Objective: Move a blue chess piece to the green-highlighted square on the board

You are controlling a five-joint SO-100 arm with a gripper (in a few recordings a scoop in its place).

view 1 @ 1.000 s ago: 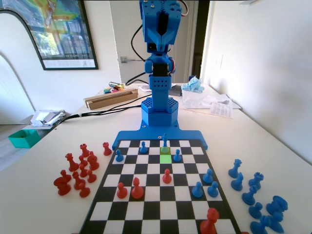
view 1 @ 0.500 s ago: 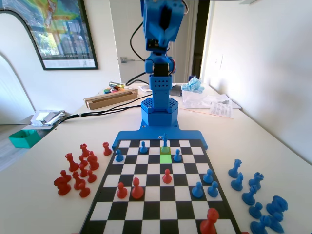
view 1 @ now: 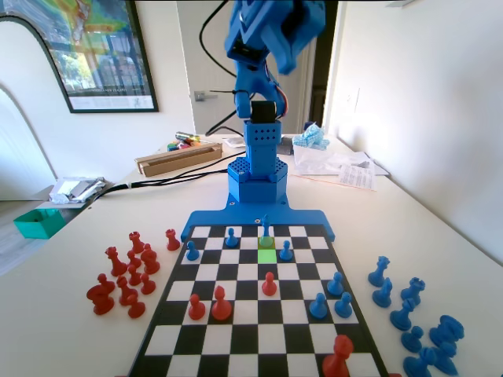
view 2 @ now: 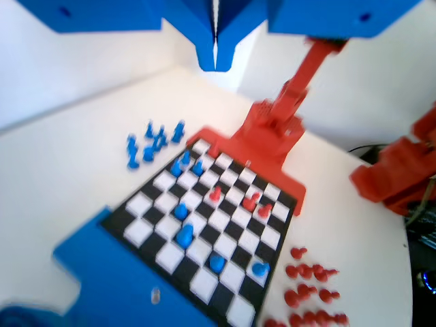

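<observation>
Gripper (view 2: pixel 215 65) raised high above the board (view 1: pixel 259 339); jaws pressed together, nothing between them.

Green-highlighted square (view 1: pixel 267 255) lying in the third row from the blue arm in the fixed view; blue chess piece (view 1: pixel 286 250) just beside it to the right, another blue piece directly beyond it. Best done, by my judgement, by opening the jaws before descending; coming straight down over the pawn's rounded head; closing below the head; avoiding the neighbour behind the square; setting it down centred.
</observation>
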